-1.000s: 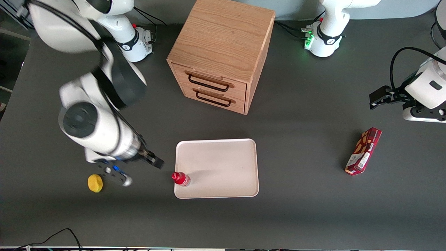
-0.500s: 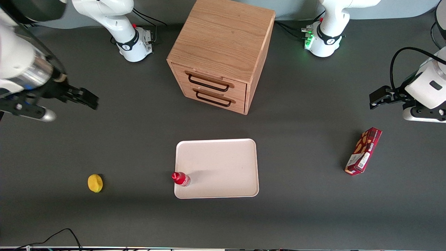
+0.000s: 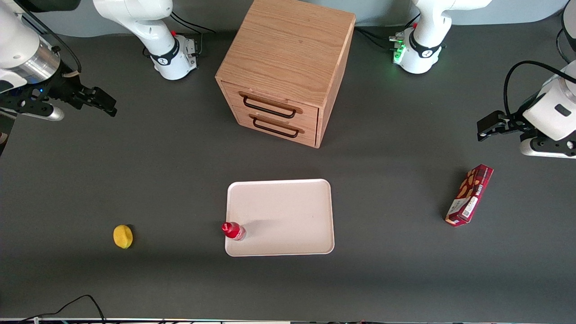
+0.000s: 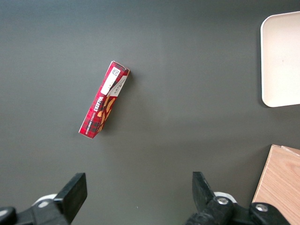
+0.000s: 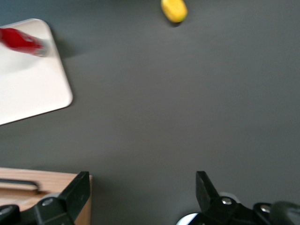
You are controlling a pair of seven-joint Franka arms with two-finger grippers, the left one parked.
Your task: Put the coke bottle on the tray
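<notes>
The coke bottle (image 3: pixel 233 230), small and red with a red cap, stands upright on the cream-white tray (image 3: pixel 288 211), at the tray's corner nearest the front camera on the working arm's side. In the right wrist view the bottle (image 5: pixel 21 40) shows on the tray (image 5: pixel 33 89). My gripper (image 3: pixel 102 102) is open and empty, high above the table toward the working arm's end, well apart from the bottle. In its own view the gripper (image 5: pixel 143 187) has wide-spread jaws with bare table between them.
A yellow lemon (image 3: pixel 122 236) lies on the table toward the working arm's end, also in the right wrist view (image 5: pixel 174 10). The wooden two-drawer cabinet (image 3: pixel 285 67) stands farther from the front camera than the tray. A maroon snack box (image 3: pixel 469 194) lies toward the parked arm's end.
My gripper has drawn away from beside the bottle, rising and moving toward the working arm's end of the table. The bottle stays standing on the tray.
</notes>
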